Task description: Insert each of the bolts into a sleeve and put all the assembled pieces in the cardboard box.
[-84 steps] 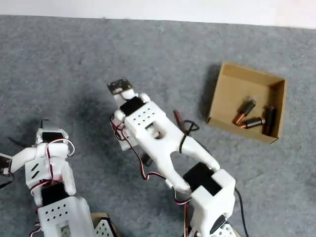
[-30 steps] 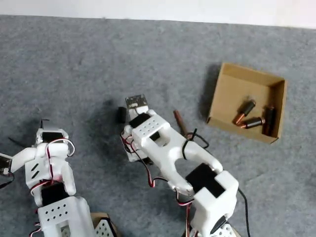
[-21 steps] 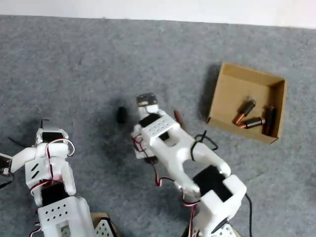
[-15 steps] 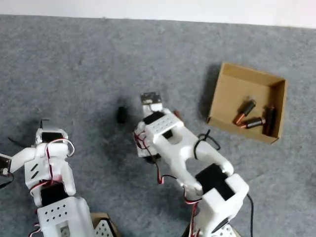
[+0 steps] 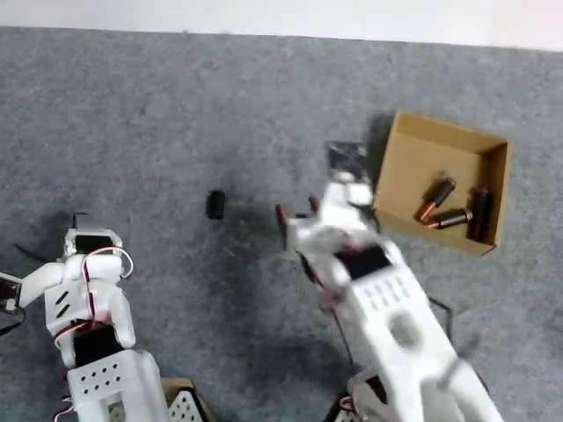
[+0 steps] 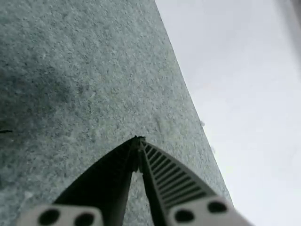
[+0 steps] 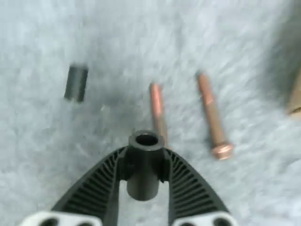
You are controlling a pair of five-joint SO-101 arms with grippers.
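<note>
- Grey carpet (image 5: 132,114) covers the table, and a white surface (image 6: 254,94) lies beyond its edge.
- Right arm (image 5: 387,299): its white body lies over the carpet just beside the cardboard box (image 5: 422,163). In the high view it covers part of the ground where the bolts lie.
- Right gripper (image 7: 146,154): the fingers are clamped on a black held sleeve (image 7: 145,181), whose open end pokes out past the fingertips.
- That sleeve hides the near end of the first bolt (image 7: 157,107).
- The second bolt (image 7: 212,113) shows its flanged head and lies beside the first, roughly parallel and apart, nearer the box.
- Loose sleeve (image 5: 215,204): it lies on its side on the carpet, well apart from the box and on the far side of the bolts from it.
- Left arm (image 5: 88,299): it sits at the lower left of the high view, well apart from all of these.
- Left gripper (image 6: 138,142): the fingers are closed on nothing, tips touching, over carpet.
- Count: two arms, one box, two sleeves (one held, one loose), two bare copper bolts, and three assembled pieces (image 5: 451,218) lying in the box.
</note>
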